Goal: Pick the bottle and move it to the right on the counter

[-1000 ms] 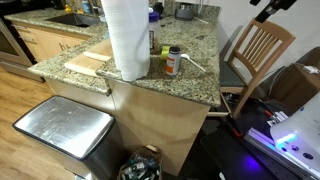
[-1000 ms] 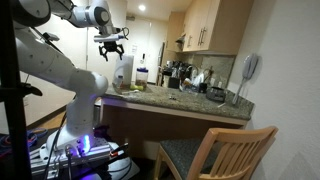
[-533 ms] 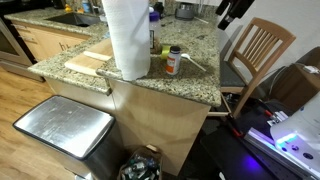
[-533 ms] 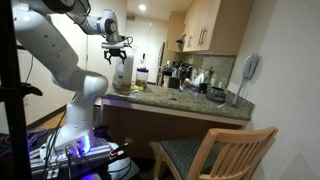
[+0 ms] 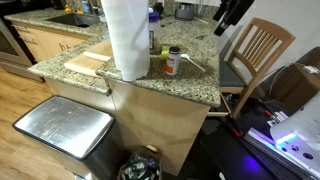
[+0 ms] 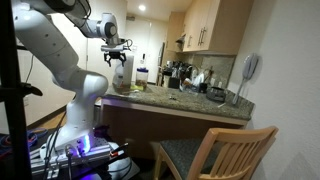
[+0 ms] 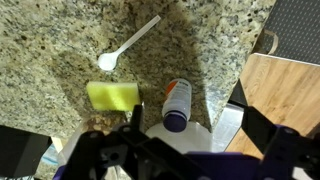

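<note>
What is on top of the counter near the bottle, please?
The bottle stands on the counter beside a tall paper towel roll. A white spoon and a yellow-green object lie near it. The roll covers whatever is behind it.

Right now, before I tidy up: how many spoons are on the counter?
1. The white spoon lies on the counter near the bottle; the paper towel roll may hide others.

gripper [image 6: 118, 58] | swung in over counter [image 6: 185, 100] | dropped slightly lower
</note>
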{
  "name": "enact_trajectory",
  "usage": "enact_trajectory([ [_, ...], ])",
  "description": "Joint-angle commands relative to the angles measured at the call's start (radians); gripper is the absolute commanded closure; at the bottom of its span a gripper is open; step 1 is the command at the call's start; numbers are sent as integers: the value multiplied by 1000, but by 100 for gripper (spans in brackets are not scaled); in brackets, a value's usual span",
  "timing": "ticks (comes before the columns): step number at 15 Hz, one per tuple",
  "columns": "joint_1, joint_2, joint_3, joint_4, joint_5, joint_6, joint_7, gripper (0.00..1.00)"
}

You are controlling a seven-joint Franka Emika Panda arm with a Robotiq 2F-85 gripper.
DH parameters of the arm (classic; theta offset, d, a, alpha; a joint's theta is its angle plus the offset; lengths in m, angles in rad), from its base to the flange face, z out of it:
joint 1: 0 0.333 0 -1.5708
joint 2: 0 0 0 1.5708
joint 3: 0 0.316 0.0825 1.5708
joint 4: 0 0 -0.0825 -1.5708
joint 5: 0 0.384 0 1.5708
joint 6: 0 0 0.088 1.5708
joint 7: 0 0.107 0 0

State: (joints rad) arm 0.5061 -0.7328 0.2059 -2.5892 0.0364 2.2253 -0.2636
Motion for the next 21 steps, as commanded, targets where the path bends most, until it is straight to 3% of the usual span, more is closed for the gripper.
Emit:
enact_trajectory([
  [1, -15, 185, 31, -3, 36, 174, 36, 0],
  [5, -17, 340, 40, 14, 49, 360, 96, 0],
  [6, -15, 265, 38, -9, 29, 303, 84, 0],
  [10, -16, 284, 40, -6, 30, 317, 86, 0],
  [17, -53, 366, 89, -58, -12, 541, 171, 0],
  [18, -49, 427, 95, 29, -9, 500, 178, 0],
  [20, -95, 456, 125, 62, -59, 486, 235, 0],
  [21, -55, 392, 100, 4, -19, 487, 198, 0],
])
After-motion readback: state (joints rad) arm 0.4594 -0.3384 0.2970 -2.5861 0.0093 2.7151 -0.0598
